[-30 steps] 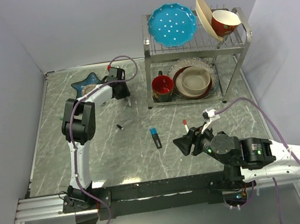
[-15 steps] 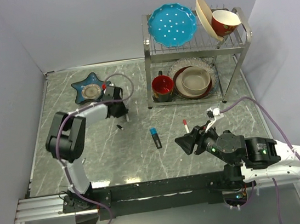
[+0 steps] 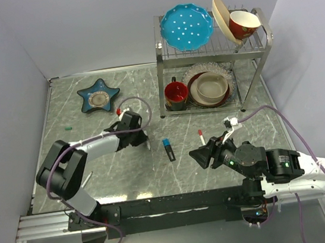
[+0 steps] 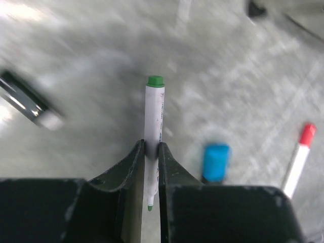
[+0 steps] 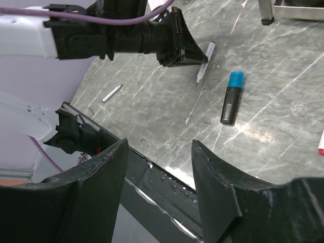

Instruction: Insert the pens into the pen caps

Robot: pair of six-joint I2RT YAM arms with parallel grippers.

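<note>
My left gripper point(image 3: 144, 140) is shut on a thin white pen point(image 4: 153, 117) with a green end and a green tip, held low over the table. It also shows in the right wrist view point(image 5: 188, 52), with the pen point(image 5: 204, 62) sticking out. The black marker with a blue end point(image 3: 168, 149) lies just right of it point(image 4: 216, 162) point(image 5: 232, 98). A red-tipped white pen point(image 3: 201, 135) point(image 4: 298, 158) lies further right. A small dark and silver piece point(image 4: 28, 104) point(image 5: 112, 93) lies near the left arm. A tiny teal cap point(image 3: 67, 128) lies far left. My right gripper point(image 3: 196, 156) point(image 5: 159, 143) is open and empty.
A metal dish rack point(image 3: 261, 54) with a blue plate, bowls and a red mug point(image 3: 175, 93) stands at the back right. A blue star-shaped dish point(image 3: 98, 98) sits at the back left. The table's front rail point(image 5: 152, 172) lies under the right gripper.
My left gripper has swung from beside the star dish forward and slightly right, carrying the white pen toward the black marker. The right gripper has barely moved.
</note>
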